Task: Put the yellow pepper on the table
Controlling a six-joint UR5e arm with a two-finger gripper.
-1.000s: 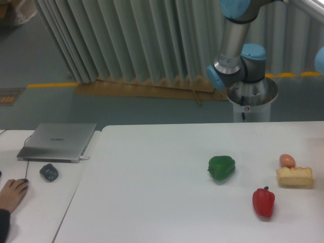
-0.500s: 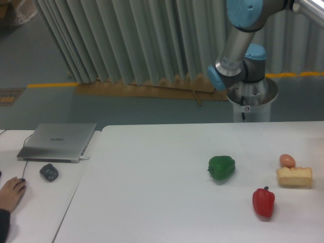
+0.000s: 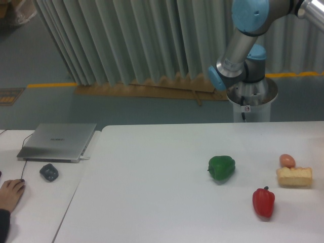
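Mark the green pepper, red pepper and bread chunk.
green pepper (image 3: 221, 167), fixed camera, middle of its body
red pepper (image 3: 264, 202), fixed camera, middle of its body
bread chunk (image 3: 294, 176), fixed camera, centre of its front face

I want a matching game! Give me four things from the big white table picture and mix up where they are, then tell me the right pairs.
Things:
1. green pepper
2. red pepper
3. bread chunk
4. silver laptop

Places:
A. on the smaller desk at the left, closed
B. nearest the front edge of the table, standing with its stem up
C. at the right, just in front of a small orange-brown egg-like thing
D. near the middle of the table, left of the other foods

Pairs: 1-D, 2-B, 3-C, 4-A
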